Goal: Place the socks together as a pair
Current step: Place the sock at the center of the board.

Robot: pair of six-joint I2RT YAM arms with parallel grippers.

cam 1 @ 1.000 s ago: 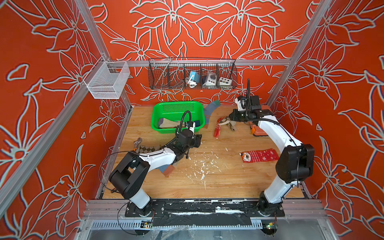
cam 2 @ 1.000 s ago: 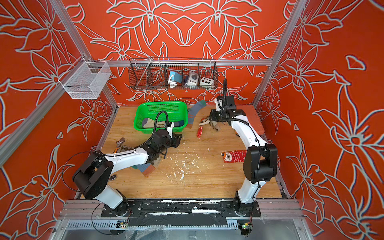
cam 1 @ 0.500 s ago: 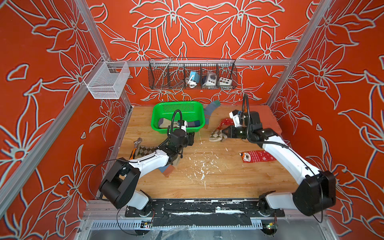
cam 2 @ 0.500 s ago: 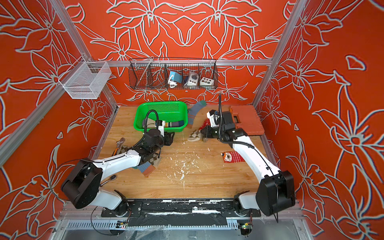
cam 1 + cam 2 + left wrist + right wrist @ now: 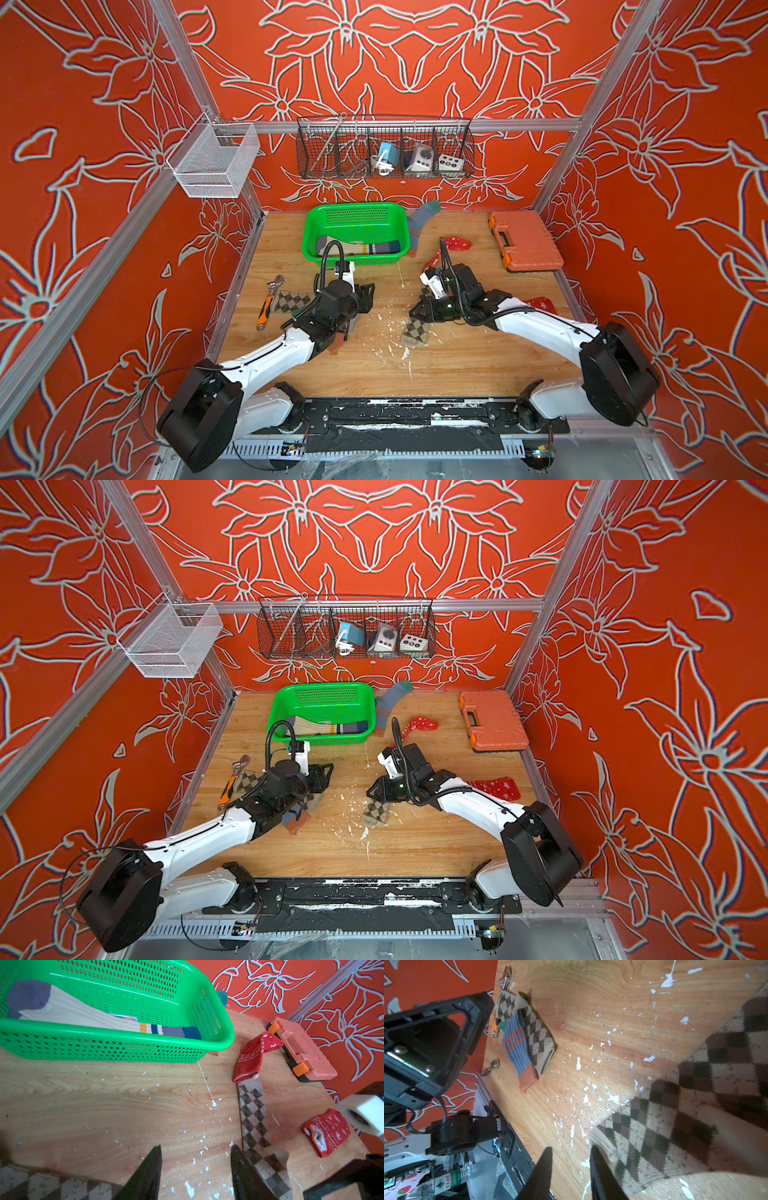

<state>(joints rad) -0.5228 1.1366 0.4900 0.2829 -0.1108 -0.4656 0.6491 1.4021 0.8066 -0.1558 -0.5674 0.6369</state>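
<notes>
An olive-tan argyle sock [image 5: 417, 330] [image 5: 376, 812] lies flat mid-table, partly under my right gripper [image 5: 415, 311] [image 5: 571, 1148]. That gripper is open over bare wood, and the sock [image 5: 685, 1115] rests against the outside of one finger. Its match [image 5: 291, 300] [image 5: 537, 1030] lies at the left with a blue orange-striped sock [image 5: 515, 1043] on top. My left gripper [image 5: 368, 297] [image 5: 195, 1147] hovers open and empty between the two argyle socks. Red snowflake socks [image 5: 457, 243] [image 5: 540, 303] lie at the right, and a beige striped sock [image 5: 361, 248] is in the green basket [image 5: 353, 216].
Another blue sock [image 5: 422, 220] leans beside the basket. An orange tool case [image 5: 523, 245] sits at the back right. A wrench [image 5: 269, 301] lies by the left argyle sock. White flakes are scattered on the wood between the arms.
My right arm swung from the back to mid-table, dragging the argyle sock with it, then its jaws parted and the sock lay down. The left arm drew back slightly to the left.
</notes>
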